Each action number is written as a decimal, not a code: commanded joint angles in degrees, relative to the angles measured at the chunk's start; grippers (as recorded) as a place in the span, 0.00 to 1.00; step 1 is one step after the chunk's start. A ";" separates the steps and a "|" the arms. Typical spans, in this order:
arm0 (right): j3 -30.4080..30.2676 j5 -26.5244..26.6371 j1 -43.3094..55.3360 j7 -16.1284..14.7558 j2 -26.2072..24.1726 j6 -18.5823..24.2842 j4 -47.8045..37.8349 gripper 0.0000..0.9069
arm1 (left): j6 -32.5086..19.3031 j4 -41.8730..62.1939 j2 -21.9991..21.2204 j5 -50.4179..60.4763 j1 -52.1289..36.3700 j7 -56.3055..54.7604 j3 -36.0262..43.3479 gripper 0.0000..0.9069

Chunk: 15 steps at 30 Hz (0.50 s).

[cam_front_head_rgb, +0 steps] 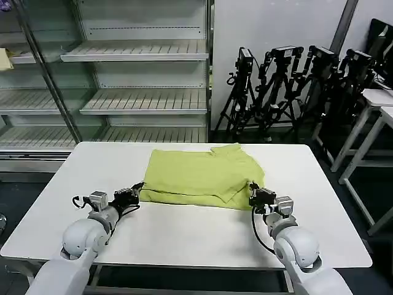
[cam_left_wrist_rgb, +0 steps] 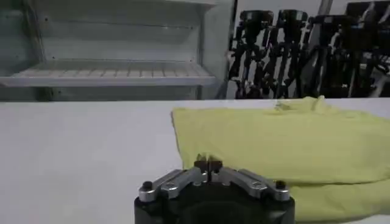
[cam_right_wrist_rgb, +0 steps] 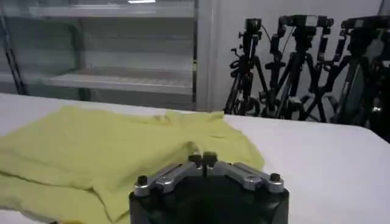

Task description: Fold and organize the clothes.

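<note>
- The left end effector [cam_front_head_rgb: 136, 190] sits low over the counter [cam_front_head_rgb: 184, 233] at the near left corner of the T-shirt [cam_front_head_rgb: 199, 175]. In the left wrist view its fingertips [cam_left_wrist_rgb: 208, 163] are pressed together with no gap, right at the shirt's near edge; whether any cloth is pinched between them cannot be told.
- The right end effector [cam_front_head_rgb: 255, 192] sits at the shirt's near right corner, just touching or just beside the cloth. Its fingertips [cam_right_wrist_rgb: 203, 161] also meet with no gap in the right wrist view; a grip on cloth cannot be told there either.
- The T-shirt lies folded into a rough rectangle on the counter, nearer the far edge than the near one and about midway between the left and right edges. A doubled layer shows along its near edge, and a sleeve or collar part is bunched at its far right corner.
- Beyond the counter's far edge stand metal shelves [cam_front_head_rgb: 135, 101] on the left and black tripods [cam_front_head_rgb: 288, 92] on the right.
</note>
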 commanded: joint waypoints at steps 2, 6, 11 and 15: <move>-0.53 -0.48 2.24 -1.22 0.15 0.74 -3.89 0.00 | -0.17 1.79 -0.04 0.52 -1.42 0.62 0.69 0.01; -0.96 -0.93 2.78 -1.49 0.31 1.45 -5.06 0.00 | -0.21 1.98 0.01 0.63 -1.50 0.65 0.66 0.02; -1.13 -2.33 3.25 -1.43 0.59 1.29 -5.98 1.00 | 0.29 2.13 0.00 2.54 -1.70 0.05 0.74 1.00; -2.19 -4.23 4.56 -0.42 0.84 1.11 -9.29 1.00 | -0.24 2.76 -0.05 2.59 -1.86 -1.01 0.94 1.00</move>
